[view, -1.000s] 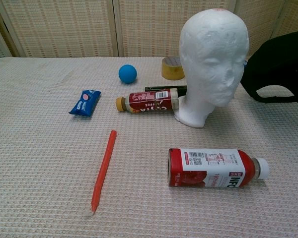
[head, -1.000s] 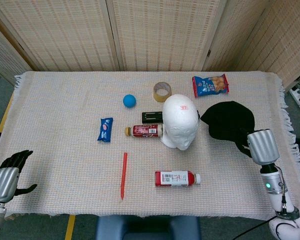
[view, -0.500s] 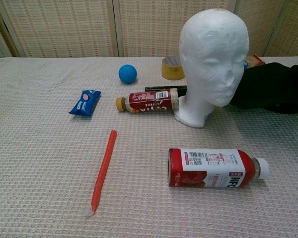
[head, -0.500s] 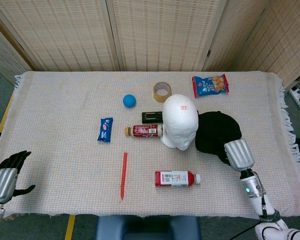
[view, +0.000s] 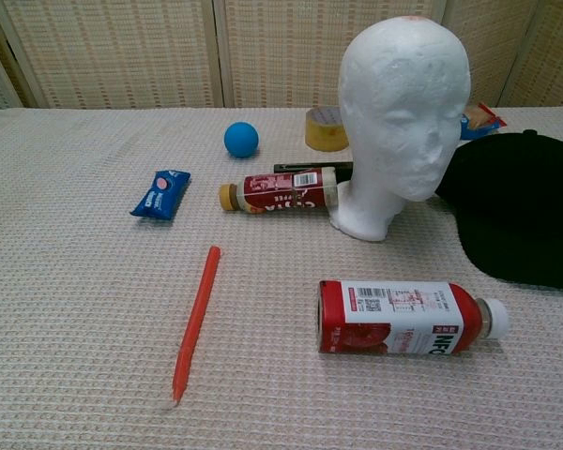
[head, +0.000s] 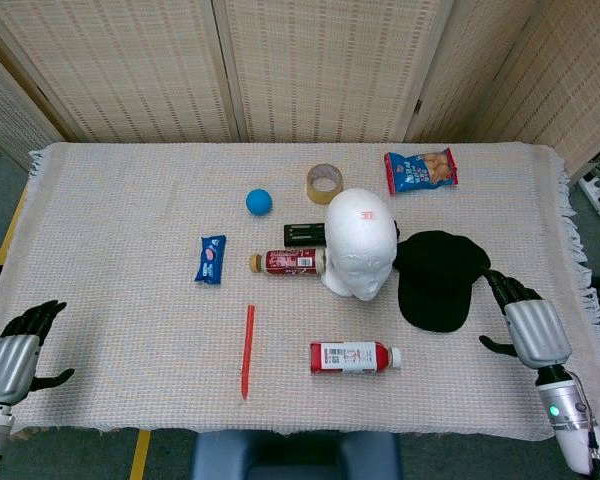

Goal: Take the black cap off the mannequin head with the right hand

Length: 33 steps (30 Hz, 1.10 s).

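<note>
At the near left corner the left hand (head: 15,350) hovers above the table's (head: 110,290) front edge, fingers apart and holding nothing, with a broad stretch of bare cloth between it and the nearest item. Next comes a blue snack packet (head: 211,258), then a red pen (head: 248,350) lying lengthwise toward the front edge, and a blue ball (head: 259,201) further back. A small brown-capped bottle (head: 289,262) lies on its side, its base touching the mannequin head (head: 361,243); a dark flat object (head: 304,234) sits just behind it and a tape roll (head: 325,181) beyond. Nearer the front, a red juice bottle (head: 354,356), white cap on, lies on its side; its contents cannot be read through the label. The mannequin head stands upright and bare. The black cap (head: 437,277) lies flat on the cloth just to its right, touching or nearly touching it. A chip bag (head: 420,170) lies near the far edge. The right hand (head: 525,320) sits near the right edge, fingers spread, gripping nothing, apart from the cap.
</note>
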Each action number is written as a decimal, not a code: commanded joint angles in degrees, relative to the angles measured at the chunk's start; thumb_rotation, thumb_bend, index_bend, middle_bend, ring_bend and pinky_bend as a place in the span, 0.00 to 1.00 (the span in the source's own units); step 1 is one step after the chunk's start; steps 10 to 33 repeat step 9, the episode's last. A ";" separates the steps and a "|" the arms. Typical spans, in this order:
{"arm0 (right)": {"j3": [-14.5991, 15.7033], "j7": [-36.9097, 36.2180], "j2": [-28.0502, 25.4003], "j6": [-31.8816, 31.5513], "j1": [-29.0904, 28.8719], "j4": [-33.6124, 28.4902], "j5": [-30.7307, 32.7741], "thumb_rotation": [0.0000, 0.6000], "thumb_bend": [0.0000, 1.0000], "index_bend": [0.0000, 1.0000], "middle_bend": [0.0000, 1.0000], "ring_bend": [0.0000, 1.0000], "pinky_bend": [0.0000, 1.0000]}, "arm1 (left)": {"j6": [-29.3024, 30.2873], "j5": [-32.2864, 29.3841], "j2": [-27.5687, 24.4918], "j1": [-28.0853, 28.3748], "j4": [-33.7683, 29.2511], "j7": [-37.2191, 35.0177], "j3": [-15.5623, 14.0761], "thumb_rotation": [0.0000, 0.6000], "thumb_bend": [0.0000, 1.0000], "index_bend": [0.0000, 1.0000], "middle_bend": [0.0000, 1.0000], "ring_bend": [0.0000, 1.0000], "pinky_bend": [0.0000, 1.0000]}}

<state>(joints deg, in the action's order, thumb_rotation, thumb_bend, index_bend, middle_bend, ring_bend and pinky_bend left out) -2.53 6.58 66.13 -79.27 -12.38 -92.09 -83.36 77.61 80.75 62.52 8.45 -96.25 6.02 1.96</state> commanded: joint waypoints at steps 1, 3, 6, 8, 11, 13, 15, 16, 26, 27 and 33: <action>0.98 -1.75 -2.65 -4.59 3.54 -2.11 -1.04 1.00 0.00 0.02 0.17 0.20 0.37 | 0.12 0.23 0.08 0.11 -0.09 0.08 0.07 1.00 0.08 0.14 0.13 0.14 0.21; 1.11 -1.55 -3.17 -6.71 4.87 -2.58 -1.52 1.00 0.00 0.07 0.20 0.21 0.38 | 0.35 0.34 0.18 0.11 -0.18 0.21 0.13 1.00 0.08 0.14 0.13 0.14 0.21; 1.66 -2.01 -2.84 -10.00 6.98 -2.63 -2.97 1.00 0.05 0.21 0.29 0.28 0.43 | 0.75 0.17 0.56 -0.08 -0.32 0.26 0.20 1.00 0.08 0.14 0.13 0.14 0.21; 2.46 -1.91 -2.33 -11.46 8.53 -2.77 -3.47 1.00 0.10 0.28 0.33 0.31 0.45 | 1.14 -0.09 1.00 -0.30 -0.39 0.44 0.26 1.00 0.08 0.14 0.13 0.14 0.21; 2.92 -2.14 -2.11 -12.07 9.30 -3.03 -3.79 1.00 0.10 0.29 0.34 0.32 0.46 | 1.52 -0.05 1.32 -0.43 -0.33 0.51 0.31 1.00 0.08 0.14 0.13 0.14 0.21; 2.92 -2.14 -2.11 -12.07 9.30 -3.03 -3.79 1.00 0.10 0.29 0.34 0.32 0.46 | 1.52 -0.05 1.32 -0.43 -0.33 0.51 0.31 1.00 0.08 0.14 0.13 0.14 0.21; 2.92 -2.14 -2.11 -12.07 9.30 -3.03 -3.79 1.00 0.10 0.29 0.34 0.32 0.46 | 1.52 -0.05 1.32 -0.43 -0.33 0.51 0.31 1.00 0.08 0.14 0.13 0.14 0.21; 2.92 -2.14 -2.11 -12.07 9.30 -3.03 -3.79 1.00 0.10 0.29 0.34 0.32 0.46 | 1.52 -0.05 1.32 -0.43 -0.33 0.51 0.31 1.00 0.08 0.14 0.13 0.14 0.21; 2.92 -2.14 -2.11 -12.07 9.30 -3.03 -3.79 1.00 0.10 0.29 0.34 0.32 0.46 | 1.52 -0.05 1.32 -0.43 -0.33 0.51 0.31 1.00 0.08 0.14 0.13 0.14 0.21; 2.92 -2.14 -2.11 -12.07 9.30 -3.03 -3.79 1.00 0.10 0.29 0.34 0.32 0.46 | 1.52 -0.05 1.32 -0.43 -0.33 0.51 0.31 1.00 0.08 0.14 0.13 0.14 0.21; 2.92 -2.14 -2.11 -12.07 9.30 -3.03 -3.79 1.00 0.10 0.29 0.34 0.32 0.46 | 1.52 -0.05 1.32 -0.43 -0.33 0.51 0.31 1.00 0.08 0.14 0.13 0.14 0.21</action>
